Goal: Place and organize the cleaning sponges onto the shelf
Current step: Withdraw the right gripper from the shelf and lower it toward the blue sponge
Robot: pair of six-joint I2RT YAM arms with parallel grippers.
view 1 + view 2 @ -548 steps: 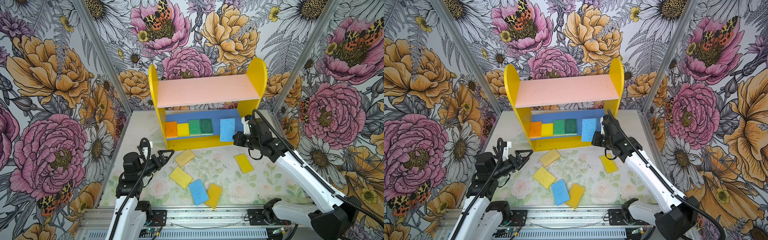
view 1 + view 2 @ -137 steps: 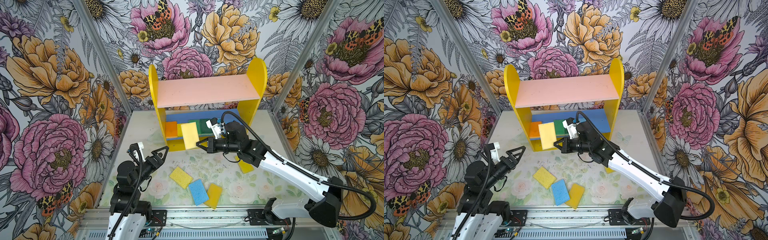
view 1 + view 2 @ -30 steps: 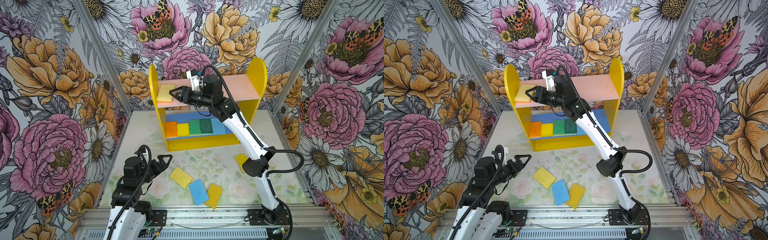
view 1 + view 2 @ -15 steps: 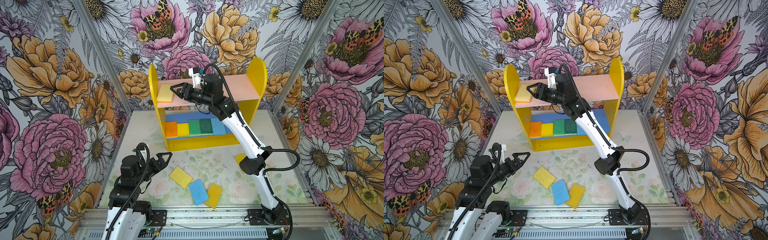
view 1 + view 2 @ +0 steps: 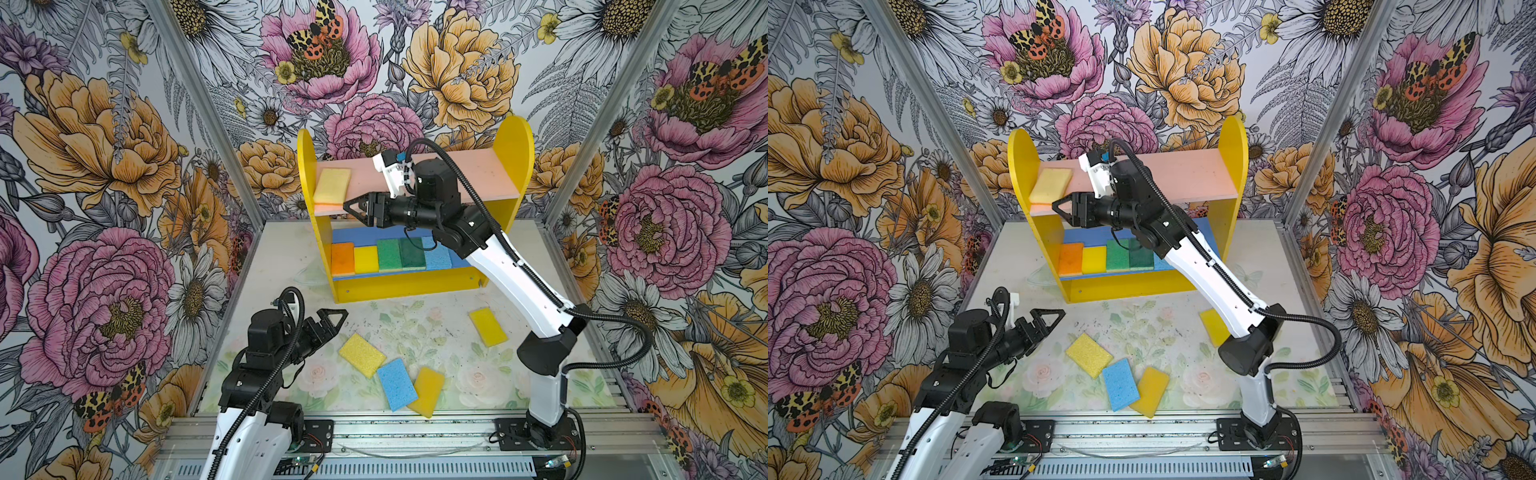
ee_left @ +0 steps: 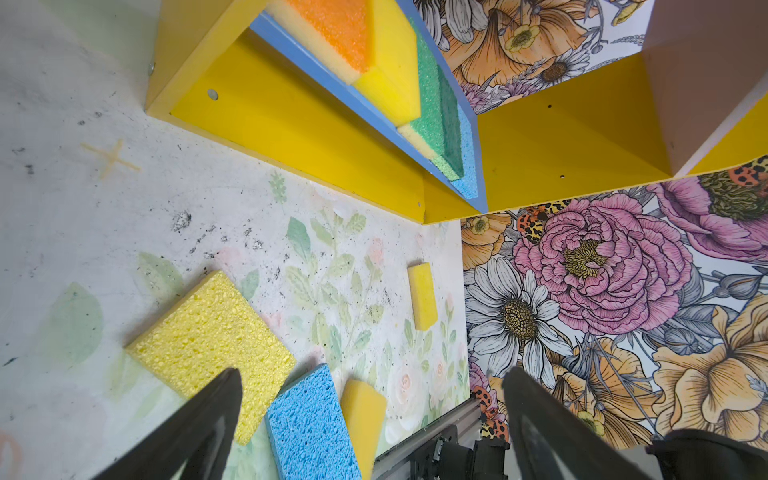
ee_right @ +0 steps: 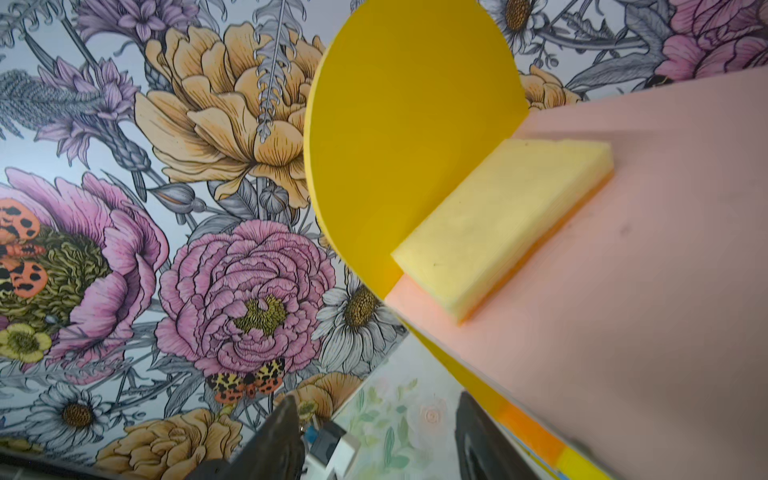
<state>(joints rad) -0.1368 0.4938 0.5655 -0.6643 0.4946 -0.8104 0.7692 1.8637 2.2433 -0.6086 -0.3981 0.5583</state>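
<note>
The shelf (image 5: 513, 153) stands at the back. One pale yellow sponge (image 5: 331, 185) (image 7: 503, 224) lies flat at the left end of its pink upper board (image 5: 1187, 172). My right gripper (image 5: 352, 206) (image 7: 376, 401) hangs open and empty just off that board's front edge, apart from the sponge. On the blue lower board sit orange (image 5: 343, 258), yellow, two green and light blue sponges in a row. Several sponges lie on the table: yellow (image 5: 361, 355), blue (image 5: 397, 384), yellow (image 5: 426, 390) and yellow (image 5: 488, 326). My left gripper (image 5: 336, 322) (image 6: 372, 382) is open, left of them.
Floral walls close in the table (image 5: 286, 257) on three sides, with metal posts at the back corners. An aluminium rail (image 5: 415, 428) runs along the front edge. The right arm's white link (image 5: 519, 274) crosses in front of the shelf's right half.
The right gripper has risen to the upper board, where the pale yellow sponge from the table now lies, and its jaws have widened. The left gripper has shifted slightly and stays open.
</note>
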